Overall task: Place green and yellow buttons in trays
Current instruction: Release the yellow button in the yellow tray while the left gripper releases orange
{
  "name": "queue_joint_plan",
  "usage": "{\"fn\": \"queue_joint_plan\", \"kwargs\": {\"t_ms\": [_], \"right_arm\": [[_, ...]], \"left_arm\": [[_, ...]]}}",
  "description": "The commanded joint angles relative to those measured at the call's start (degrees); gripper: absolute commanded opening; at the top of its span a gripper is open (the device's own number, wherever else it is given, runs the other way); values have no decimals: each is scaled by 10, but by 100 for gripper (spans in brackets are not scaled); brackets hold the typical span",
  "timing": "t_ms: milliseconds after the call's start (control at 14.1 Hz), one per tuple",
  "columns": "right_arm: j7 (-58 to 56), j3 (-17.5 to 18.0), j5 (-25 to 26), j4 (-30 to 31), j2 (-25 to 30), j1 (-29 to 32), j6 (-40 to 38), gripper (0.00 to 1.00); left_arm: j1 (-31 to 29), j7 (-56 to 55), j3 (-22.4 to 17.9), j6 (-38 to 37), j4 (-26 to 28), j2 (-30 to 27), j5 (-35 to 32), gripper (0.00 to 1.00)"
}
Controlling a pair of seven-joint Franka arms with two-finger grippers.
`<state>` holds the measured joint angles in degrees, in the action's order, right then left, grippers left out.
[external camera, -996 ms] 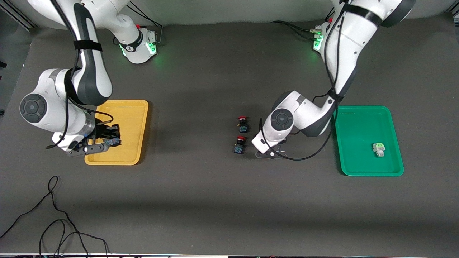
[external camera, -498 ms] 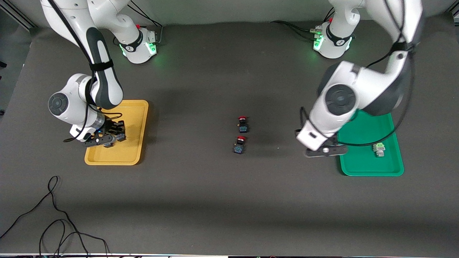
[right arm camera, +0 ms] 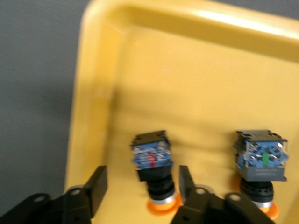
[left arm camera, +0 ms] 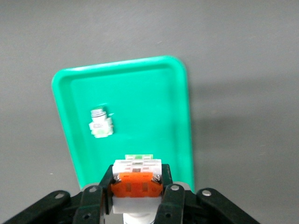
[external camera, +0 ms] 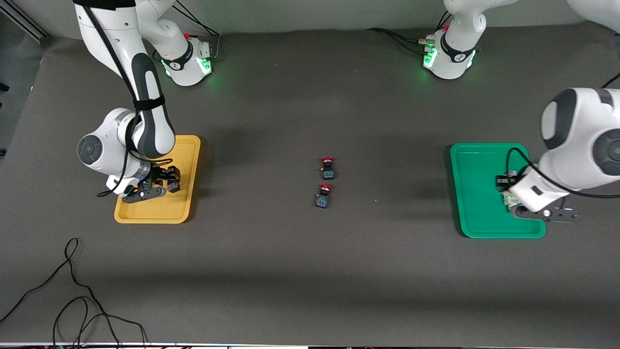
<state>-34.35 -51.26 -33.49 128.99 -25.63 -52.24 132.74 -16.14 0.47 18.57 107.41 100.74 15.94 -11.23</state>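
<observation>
The task looks nearly done — 2 yellow buttons [right arm camera: 154, 161] sit in the yellow tray [external camera: 186, 145] between the right gripper's [right arm camera: 140, 184] wide jaws, while the left gripper [left arm camera: 136, 186], over the green tray [left arm camera: 154, 84] already holding 1 green button [left arm camera: 99, 124], clamps another [left arm camera: 137, 175].

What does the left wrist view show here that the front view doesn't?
Only the left wrist view shows the left pincer shut on a grey-white button over the green tray, with a second one lying in it. Only the front view shows the yellow tray, the right pincer and two red-capped buttons. Both show the green tray.
</observation>
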Motion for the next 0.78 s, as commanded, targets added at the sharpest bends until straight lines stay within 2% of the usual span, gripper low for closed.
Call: {"fn": "queue_joint_plan", "kwargs": {"t_ms": [0,142,356,711], "right_arm": [[35,-31,34,-81,8,-5,-104,100],[86,-40,96,-168,9,-4,-208,100],[96,-66,111,-273,9,-4,-334,100],[110,-96,147,-399,15,-5,-469,100]], "left_arm": [[-32,28,7,87,84,-9,-7,0],[-46,28,6,188,153,-5,-8,0],[-66,27,5,293,225,4,-8,0],[-66,-19,5,309,232,40,-8,0]]}}
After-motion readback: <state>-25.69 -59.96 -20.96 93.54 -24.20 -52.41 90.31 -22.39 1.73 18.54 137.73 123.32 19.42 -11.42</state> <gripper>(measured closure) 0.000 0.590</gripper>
